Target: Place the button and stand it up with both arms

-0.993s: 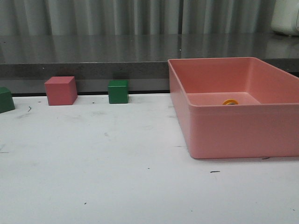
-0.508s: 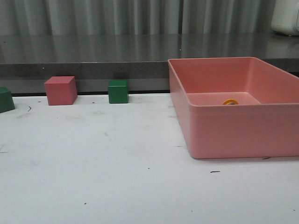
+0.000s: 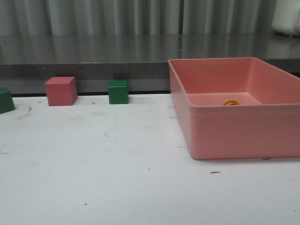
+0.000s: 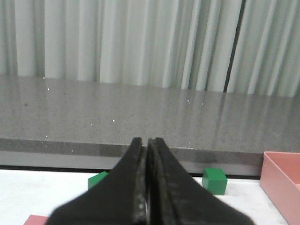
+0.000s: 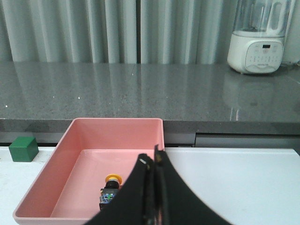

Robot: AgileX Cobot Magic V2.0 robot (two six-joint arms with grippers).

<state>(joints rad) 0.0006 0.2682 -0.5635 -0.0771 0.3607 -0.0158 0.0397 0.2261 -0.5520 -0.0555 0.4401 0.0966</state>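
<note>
The button (image 5: pixel 109 190) lies on its side on the floor of the pink bin (image 5: pixel 42 185), yellow cap toward the bin's far wall. From the front only its yellow cap (image 3: pixel 230 102) peeks over the bin's near wall (image 3: pixel 243 133). My right gripper (image 5: pixel 154 159) is shut with nothing in it and is raised high above the table, pointing forward, away from the bin and the button. My left gripper (image 4: pixel 144 139) is also shut and empty, held above the table's left part. Neither arm shows in the front view.
A pink cube (image 3: pixel 61 90) and a green cube (image 3: pixel 118 92) stand at the table's back edge, with another green cube (image 3: pixel 5 100) at far left. Behind them runs a grey counter (image 3: pixel 93 51). A white appliance (image 5: pixel 257 47) stands on the counter at right.
</note>
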